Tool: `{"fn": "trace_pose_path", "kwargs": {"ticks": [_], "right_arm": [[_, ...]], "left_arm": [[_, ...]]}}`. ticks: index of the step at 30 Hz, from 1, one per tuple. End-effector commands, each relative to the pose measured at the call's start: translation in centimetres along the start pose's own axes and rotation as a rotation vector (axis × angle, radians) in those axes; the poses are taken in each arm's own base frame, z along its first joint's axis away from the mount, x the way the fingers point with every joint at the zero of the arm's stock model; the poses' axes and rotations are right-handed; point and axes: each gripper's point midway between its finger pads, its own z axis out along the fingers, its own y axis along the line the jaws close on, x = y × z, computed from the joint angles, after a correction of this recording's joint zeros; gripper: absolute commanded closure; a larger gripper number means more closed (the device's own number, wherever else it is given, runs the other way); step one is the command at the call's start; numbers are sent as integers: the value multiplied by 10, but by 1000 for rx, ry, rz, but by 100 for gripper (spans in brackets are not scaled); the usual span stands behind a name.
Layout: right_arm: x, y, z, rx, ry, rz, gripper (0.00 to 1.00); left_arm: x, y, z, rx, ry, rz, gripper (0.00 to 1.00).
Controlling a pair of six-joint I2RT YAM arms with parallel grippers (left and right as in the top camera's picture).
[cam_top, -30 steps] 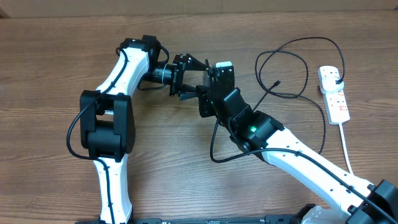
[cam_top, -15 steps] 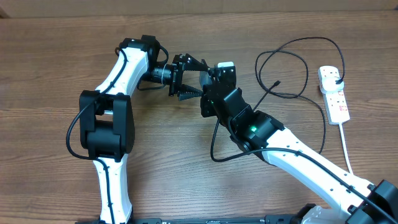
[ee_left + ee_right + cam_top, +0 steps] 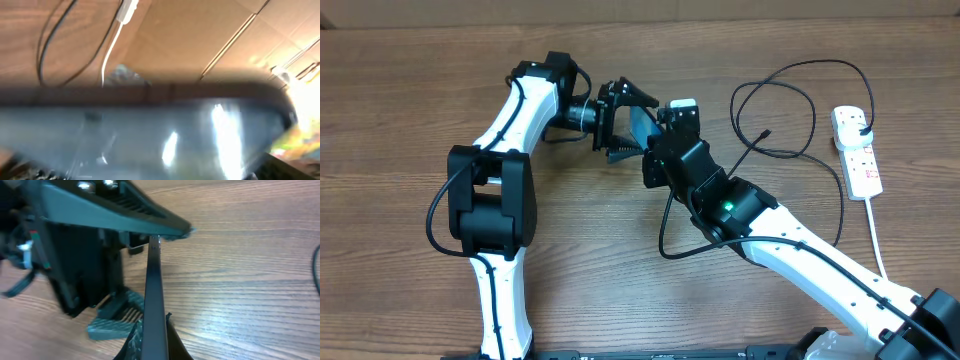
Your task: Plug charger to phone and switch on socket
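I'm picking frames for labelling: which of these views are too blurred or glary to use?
Left wrist: the phone fills the lower frame, smeared and out of focus, with white glare streaks and a blown-out right corner. Right wrist: the phone's edge is fairly sharp, the picture's left side soft. Overhead: evenly lit, sharp.

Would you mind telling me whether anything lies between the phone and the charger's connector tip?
Nothing foreign that I can see. The phone is pinched by the right gripper, whose body sits on the tip's side; past it lie only bare table and the cable loop of the charger itself.
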Motion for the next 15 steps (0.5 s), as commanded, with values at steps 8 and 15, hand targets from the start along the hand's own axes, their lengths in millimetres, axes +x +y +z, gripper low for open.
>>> {"fn": "trace_pose_path", "kwargs": {"ticks": [8, 15], "right_arm": [[-67, -34, -25, 9, -143, 183, 96], [-80, -110, -77, 119, -154, 469, 96]], "left_arm": [[-38, -38, -51, -49, -203, 187, 0], [-1, -123, -103, -89, -380, 509, 0]]}}
